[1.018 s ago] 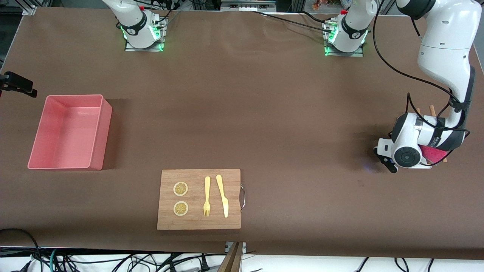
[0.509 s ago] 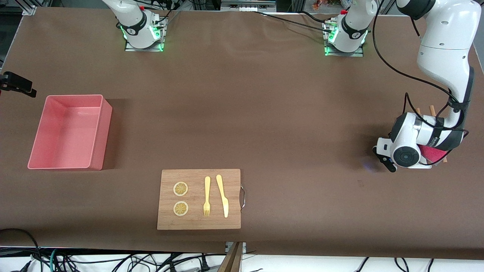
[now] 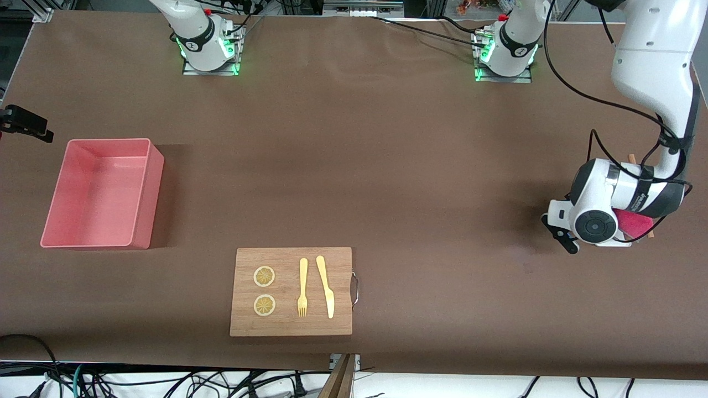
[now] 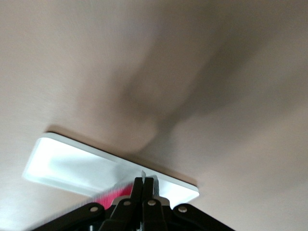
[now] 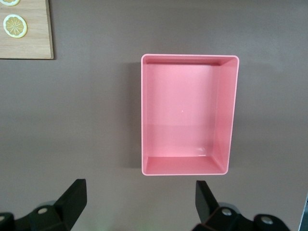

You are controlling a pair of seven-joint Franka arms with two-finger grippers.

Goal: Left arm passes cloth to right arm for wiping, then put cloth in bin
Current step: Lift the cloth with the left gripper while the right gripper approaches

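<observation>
Cloth (image 4: 113, 196) pinched in left gripper (image 4: 143, 185) above white tray (image 4: 67, 163).

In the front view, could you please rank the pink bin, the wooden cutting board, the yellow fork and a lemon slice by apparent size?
1. Pink bin.
2. Cutting board.
3. Fork.
4. Lemon slice.

No text can be read for certain — the left arm (image 3: 652, 77) carries small light lettering on its black wrist band, too small to make out. No label, number or sign shows on anything lying on the table (image 3: 387, 166).
</observation>
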